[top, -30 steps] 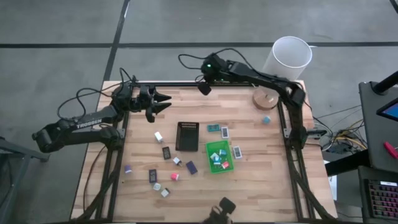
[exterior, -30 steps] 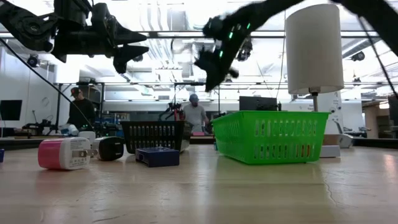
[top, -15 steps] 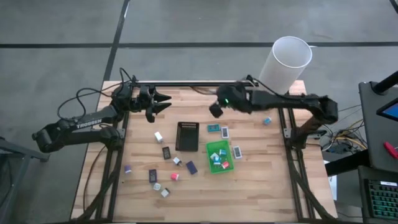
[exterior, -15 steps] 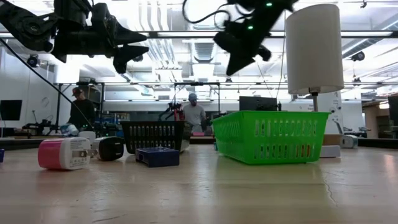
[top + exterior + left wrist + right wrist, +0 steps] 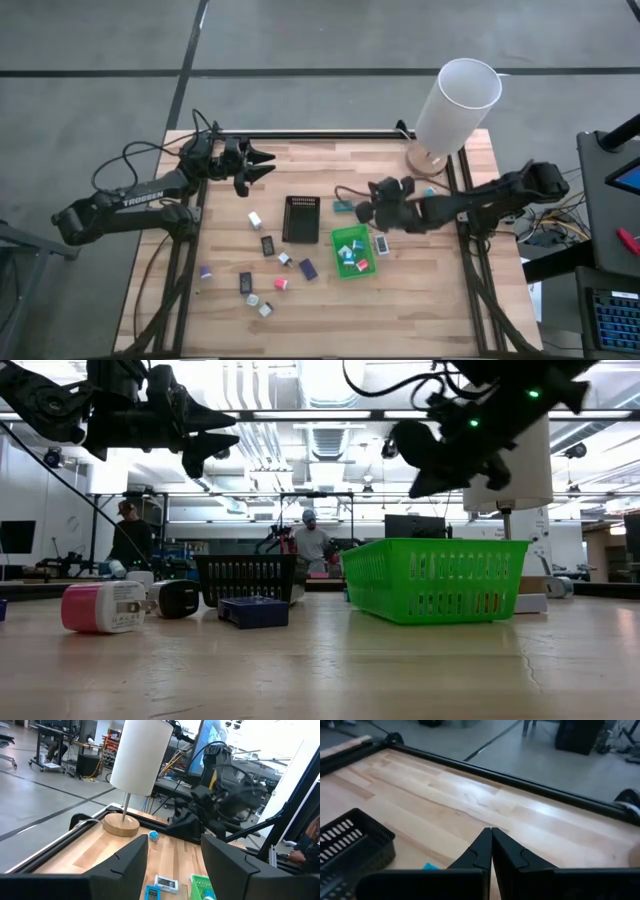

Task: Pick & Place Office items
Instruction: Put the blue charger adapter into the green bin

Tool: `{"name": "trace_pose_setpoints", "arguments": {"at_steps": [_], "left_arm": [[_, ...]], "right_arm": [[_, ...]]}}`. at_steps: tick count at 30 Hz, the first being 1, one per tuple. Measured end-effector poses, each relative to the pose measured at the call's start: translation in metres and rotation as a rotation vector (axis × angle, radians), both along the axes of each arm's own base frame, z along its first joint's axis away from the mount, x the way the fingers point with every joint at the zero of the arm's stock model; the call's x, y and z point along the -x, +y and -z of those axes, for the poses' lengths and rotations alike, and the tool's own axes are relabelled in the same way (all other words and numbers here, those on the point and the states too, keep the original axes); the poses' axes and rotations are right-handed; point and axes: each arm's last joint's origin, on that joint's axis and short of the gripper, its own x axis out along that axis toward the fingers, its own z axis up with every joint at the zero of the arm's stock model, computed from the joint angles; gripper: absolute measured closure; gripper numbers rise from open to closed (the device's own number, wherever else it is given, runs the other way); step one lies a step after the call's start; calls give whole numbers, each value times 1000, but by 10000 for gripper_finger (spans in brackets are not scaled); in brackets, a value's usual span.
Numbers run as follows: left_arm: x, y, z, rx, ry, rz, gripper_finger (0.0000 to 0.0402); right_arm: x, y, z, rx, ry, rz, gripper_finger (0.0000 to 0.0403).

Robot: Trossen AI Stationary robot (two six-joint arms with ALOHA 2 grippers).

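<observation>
the right gripper (image 5: pixel 366 207), fingers pressed together and carrying nothing, hangs over mid-table just off the far edge of the green tray (image 5: pixel 352 250). nearest loose office items (image 5: pixel 270 262): a teal packet (image 5: pixel 342 207) and a white packet (image 5: pixel 361 212) just beside it, the white one's long side running toward the near edge. others lie scattered to the left and near side of the black tray (image 5: pixel 300 219). the left gripper (image 5: pixel 262 166) waits half open, empty, near the far left corner.

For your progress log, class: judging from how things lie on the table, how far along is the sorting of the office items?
Done: a few small items lie in the green tray.
In hand: nothing. The right pincer is shut and empty above the table beside that tray; the left pincer hangs open at the table's far left.
Left: about ten pieces, like the pink charger, remain on the table.
</observation>
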Motion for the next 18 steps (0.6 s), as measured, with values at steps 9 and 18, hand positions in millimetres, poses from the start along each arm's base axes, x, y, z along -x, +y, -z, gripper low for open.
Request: {"name": "trace_pose_setpoints", "arguments": {"at_steps": [9,18], "left_arm": [[0,0,0,0,0,0,211],[0,0,0,0,0,1,211]], "right_arm": [[16,28,16,48,-102,64,394],[41,28,25,-43,0,147,394]]}}
